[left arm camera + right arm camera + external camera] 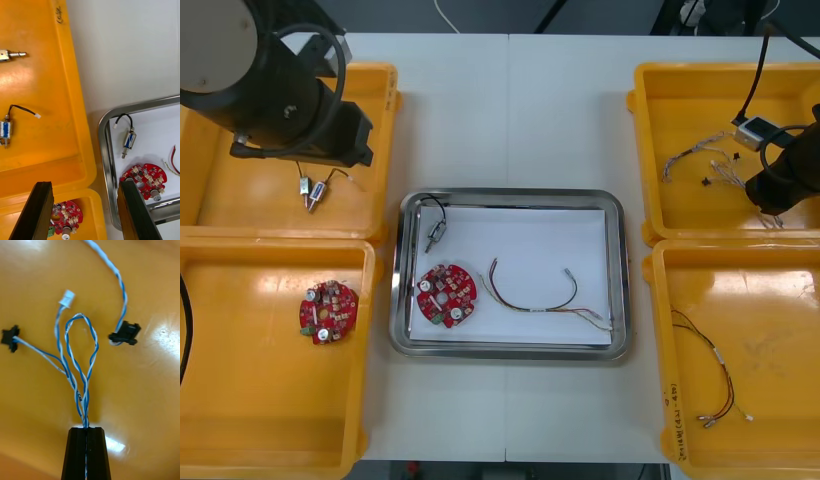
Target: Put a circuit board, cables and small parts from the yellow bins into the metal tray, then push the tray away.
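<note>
The right gripper (86, 429) is working low in the far-right bin (680, 90). Its fingers are pressed together on the blue-white cable (80, 352), pinching the twisted strands where they bunch. The cable's loop, white plug and two black connectors are trailing over the bin floor beyond the fingertips.

The left gripper (84, 183) is hovering with its fingers spread and holding nothing, above the gap between the left bins and the tray (510, 193).

The tray, in the middle of the table, is already holding a board (446, 295) at its near left. A small part (435, 232) is lying at its far left, and a red-yellow cable (530, 300) is curving along its near side.

So the step in hand appears to be picking the blue-white cable, with the push yet to come. The next move is calling for a straight lift, high enough that the dangling connectors clear the bin wall. Then comes a carry left to the tray and a release over the bare white patch at its far right, away from the board. The grip is holding only thin strands, so a slow lift seems wise.
</note>
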You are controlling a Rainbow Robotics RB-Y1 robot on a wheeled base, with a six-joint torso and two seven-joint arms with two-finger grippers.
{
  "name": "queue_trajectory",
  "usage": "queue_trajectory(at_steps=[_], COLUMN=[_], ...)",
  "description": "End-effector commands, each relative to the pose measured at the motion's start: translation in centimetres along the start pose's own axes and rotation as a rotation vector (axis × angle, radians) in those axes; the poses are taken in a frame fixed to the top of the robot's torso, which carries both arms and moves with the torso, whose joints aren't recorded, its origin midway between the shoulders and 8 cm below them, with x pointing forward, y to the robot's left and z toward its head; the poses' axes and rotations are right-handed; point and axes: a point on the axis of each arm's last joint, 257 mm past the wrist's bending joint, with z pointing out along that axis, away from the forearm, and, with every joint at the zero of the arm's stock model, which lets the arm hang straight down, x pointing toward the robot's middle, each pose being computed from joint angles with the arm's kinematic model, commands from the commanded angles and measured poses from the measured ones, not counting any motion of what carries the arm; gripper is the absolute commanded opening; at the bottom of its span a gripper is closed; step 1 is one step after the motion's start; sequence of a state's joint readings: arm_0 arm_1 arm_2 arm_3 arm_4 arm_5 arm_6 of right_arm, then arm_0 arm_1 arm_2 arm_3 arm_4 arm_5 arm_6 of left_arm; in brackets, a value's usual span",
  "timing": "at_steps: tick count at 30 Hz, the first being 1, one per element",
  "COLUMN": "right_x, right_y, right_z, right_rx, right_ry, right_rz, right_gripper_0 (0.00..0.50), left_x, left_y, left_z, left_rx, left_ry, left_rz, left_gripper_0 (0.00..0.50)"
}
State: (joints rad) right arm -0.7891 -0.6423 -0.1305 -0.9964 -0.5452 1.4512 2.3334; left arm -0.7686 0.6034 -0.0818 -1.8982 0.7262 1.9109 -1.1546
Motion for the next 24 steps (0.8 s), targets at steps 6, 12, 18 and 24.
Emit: queue_trajectory(at_steps=[6,12,18,24], right_x=[-0.5,-0.3,-1.9,-5.2], right_y=[-1.0,-0.3,0.2,1.4], right_z=[-7.2,-10.8,-14.0,-16.9], right_rx=[0.02,0.039,0.1,0.174], right_ry=[0.015,0.061,0.038,-0.049], right_rz=[-0.041,-0.088,-0.146,-0.259], right_gripper_0=[0.0,0.0,0.0,0.0], left_x=[-0.9,-0.9,-1.3,-1.7], left_y=[7.0,9.4,11.6,13.6], left_z=[-1.4,-1.0,-0.3,0.5], left_rx=[-0.076,-0.123,-0.14,-0.16], left_ry=[-0.017,-0.012,-0.019,-0.031], left_rz=[-0.217,-0.268,-0.322,-0.367], left_gripper_0=[0.5,0.5,0.5,0.5])
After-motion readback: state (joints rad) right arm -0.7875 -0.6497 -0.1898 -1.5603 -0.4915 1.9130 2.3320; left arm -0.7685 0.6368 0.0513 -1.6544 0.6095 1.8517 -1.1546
